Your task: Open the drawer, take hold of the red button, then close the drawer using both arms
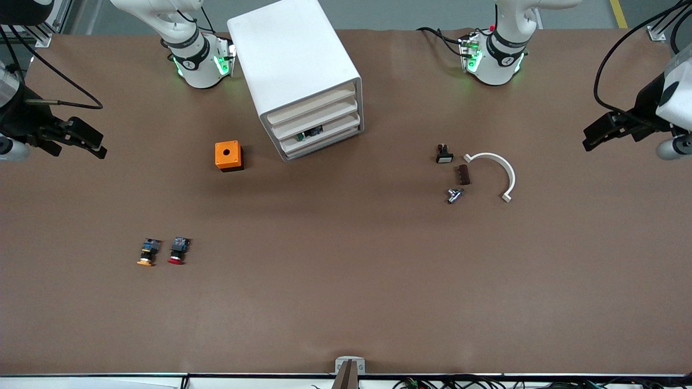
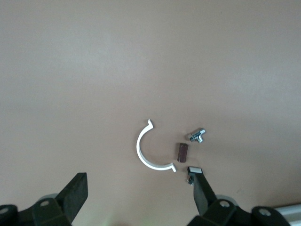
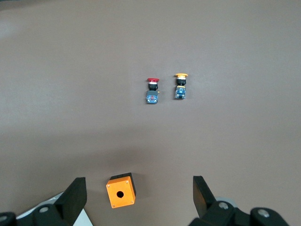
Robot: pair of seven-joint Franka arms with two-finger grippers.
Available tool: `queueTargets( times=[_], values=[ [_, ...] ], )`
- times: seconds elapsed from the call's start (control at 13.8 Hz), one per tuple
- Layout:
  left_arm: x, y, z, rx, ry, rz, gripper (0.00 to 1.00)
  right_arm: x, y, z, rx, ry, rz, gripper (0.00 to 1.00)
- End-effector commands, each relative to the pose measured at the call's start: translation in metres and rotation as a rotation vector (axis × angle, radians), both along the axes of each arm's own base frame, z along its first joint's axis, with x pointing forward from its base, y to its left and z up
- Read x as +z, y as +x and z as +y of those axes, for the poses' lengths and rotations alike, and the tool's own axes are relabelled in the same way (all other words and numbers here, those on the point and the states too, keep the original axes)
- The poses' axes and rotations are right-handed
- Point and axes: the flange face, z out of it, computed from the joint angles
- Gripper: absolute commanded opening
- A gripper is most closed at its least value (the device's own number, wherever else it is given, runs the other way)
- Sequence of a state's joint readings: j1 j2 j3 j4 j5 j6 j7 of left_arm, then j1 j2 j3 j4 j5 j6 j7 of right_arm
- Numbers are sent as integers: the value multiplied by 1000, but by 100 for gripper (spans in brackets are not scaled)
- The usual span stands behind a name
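Observation:
The white cabinet (image 1: 297,70) stands near the arms' bases, its three tray drawers (image 1: 319,123) all pushed in. A small dark part (image 1: 309,133) shows at one drawer's front. The red-capped button (image 1: 177,250) lies on the table nearer the front camera, beside an orange-capped button (image 1: 147,252). Both show in the right wrist view, the red button (image 3: 152,90) and the orange-capped one (image 3: 180,86). My right gripper (image 1: 97,146) (image 3: 139,197) hangs open and empty over the table's right-arm end. My left gripper (image 1: 589,138) (image 2: 138,193) hangs open and empty over the left-arm end.
An orange cube with a hole (image 1: 229,155) (image 3: 121,190) sits beside the cabinet. Toward the left arm's end lie a white half ring (image 1: 497,173) (image 2: 150,150), a brown block (image 1: 463,174) (image 2: 182,151), a metal wing bolt (image 1: 454,195) (image 2: 197,135) and a small black white-capped part (image 1: 444,154) (image 2: 194,170).

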State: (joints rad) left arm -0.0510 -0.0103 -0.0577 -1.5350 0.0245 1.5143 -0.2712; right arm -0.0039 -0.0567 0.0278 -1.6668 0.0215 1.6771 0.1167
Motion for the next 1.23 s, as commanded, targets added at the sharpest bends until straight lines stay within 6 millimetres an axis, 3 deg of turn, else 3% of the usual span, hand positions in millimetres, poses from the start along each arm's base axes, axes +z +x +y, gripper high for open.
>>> queueTargets(
  times=[0.0, 0.51, 1.16],
  values=[
    [-3, -18, -12, -35, -7, -13, 99, 7, -5, -8, -28, -13, -2, 100],
    [-2, -35, -22, -52, 3, -11, 99, -9, 10, -33, -67, -27, 6, 100],
    [2, -22, -15, -76, -3, -17, 99, -8, 10, -43, -94, -17, -3, 100]
  ],
)
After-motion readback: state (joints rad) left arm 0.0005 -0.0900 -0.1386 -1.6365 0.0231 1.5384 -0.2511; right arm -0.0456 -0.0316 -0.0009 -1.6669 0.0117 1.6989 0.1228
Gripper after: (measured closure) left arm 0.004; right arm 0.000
